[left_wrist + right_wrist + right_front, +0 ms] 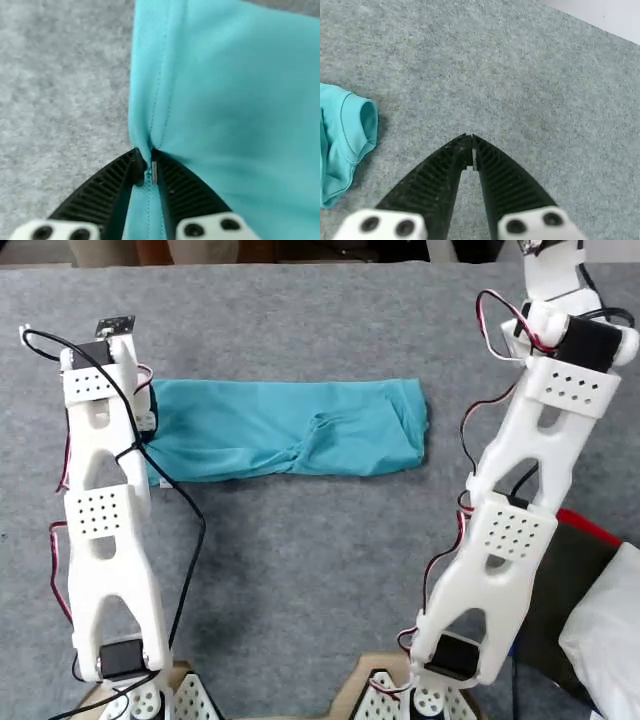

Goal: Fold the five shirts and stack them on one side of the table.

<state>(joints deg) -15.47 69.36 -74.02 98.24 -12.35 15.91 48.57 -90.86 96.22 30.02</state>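
A turquoise shirt lies folded into a long band across the grey table, its length running left to right. My left gripper is shut on the shirt's left edge, with a pinch of cloth between its black fingers. The left arm stands over that end of the shirt. My right gripper is shut with nothing in it, above bare grey felt just past the shirt's right end. The right arm stretches up the right side of the table.
Grey felt covers the table. A white bundle of cloth and a dark item with a red edge lie at the right edge. Black cables trail beside the left arm.
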